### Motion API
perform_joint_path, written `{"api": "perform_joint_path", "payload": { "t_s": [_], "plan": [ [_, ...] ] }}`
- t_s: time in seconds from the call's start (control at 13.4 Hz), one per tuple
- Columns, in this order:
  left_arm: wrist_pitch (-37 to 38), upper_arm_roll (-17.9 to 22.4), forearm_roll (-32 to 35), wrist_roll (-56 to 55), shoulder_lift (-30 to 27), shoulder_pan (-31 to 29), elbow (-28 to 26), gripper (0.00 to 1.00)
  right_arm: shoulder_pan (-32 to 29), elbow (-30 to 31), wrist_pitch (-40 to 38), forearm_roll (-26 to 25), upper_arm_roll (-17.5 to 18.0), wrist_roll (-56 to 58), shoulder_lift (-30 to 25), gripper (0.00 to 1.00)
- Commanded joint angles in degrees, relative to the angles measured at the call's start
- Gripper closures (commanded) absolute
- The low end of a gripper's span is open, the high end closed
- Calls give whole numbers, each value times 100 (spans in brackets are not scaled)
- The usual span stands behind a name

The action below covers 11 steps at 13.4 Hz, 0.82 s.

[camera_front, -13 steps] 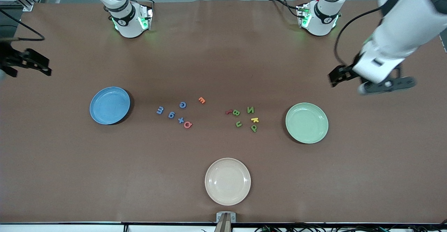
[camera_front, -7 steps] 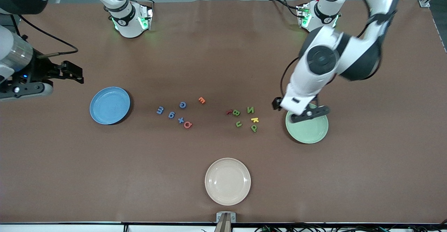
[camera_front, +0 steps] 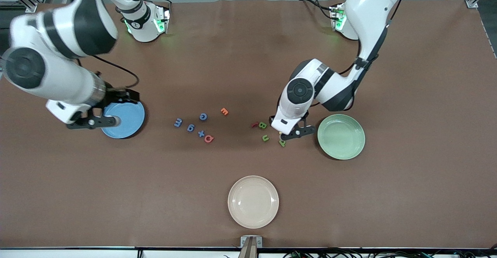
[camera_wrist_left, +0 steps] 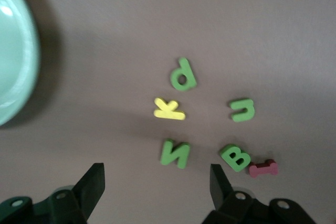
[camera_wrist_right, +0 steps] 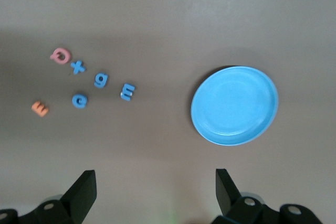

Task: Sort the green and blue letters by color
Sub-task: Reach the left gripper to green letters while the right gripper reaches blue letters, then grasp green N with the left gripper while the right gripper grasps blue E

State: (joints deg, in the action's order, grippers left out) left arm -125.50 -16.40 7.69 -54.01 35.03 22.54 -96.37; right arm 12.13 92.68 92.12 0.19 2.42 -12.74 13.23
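Four blue letters lie mid-table: E (camera_front: 178, 122), g (camera_front: 190, 127), c (camera_front: 203, 116), x (camera_front: 200, 134). The right wrist view shows them too (camera_wrist_right: 101, 80). Green B (camera_front: 263, 125), u (camera_front: 265, 137) and p (camera_front: 282, 142) lie toward the green plate (camera_front: 351, 149). Green N (camera_wrist_left: 175, 153) shows only in the left wrist view, under the left hand. My left gripper (camera_front: 287, 128) (camera_wrist_left: 156, 176) is open and empty above the green letters. My right gripper (camera_front: 83, 114) (camera_wrist_right: 155, 179) is open and empty, up by the blue plate (camera_front: 130, 124) (camera_wrist_right: 233, 106).
A yellow K (camera_wrist_left: 169, 109) and a red letter (camera_front: 254, 125) lie among the green ones. A pink letter (camera_front: 209, 138) and an orange E (camera_front: 224, 111) lie by the blue ones. A cream plate (camera_front: 253, 201) sits nearest the front camera.
Both arms have swung in from the table's ends. The left gripper moved from over the green plate to over the green letters. The right gripper came to the blue plate.
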Motion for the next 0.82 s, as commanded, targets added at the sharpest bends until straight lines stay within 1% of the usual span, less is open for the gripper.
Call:
{"api": "perform_joint_path", "payload": {
  "t_s": [0.0,0.22,0.37,0.45,0.74],
  "plan": [
    [-631,-4,92,-101,144,92,-241,15,201,959,944,130,-49,-632,-137,0],
    [-704,5,109,-83,303,102,-260,19,394,1908,2349,139,-49,-1211,-111,0],
    [-704,5,179,-66,373,102,-260,21,562,2384,3229,139,-49,-1651,64,0],
    [-713,5,284,-74,390,102,-260,23,562,2482,3590,139,-49,-1670,248,0],
    [-879,5,312,-74,575,110,-251,28,527,2553,4409,139,-49,-1670,951,1]
  ]
}}
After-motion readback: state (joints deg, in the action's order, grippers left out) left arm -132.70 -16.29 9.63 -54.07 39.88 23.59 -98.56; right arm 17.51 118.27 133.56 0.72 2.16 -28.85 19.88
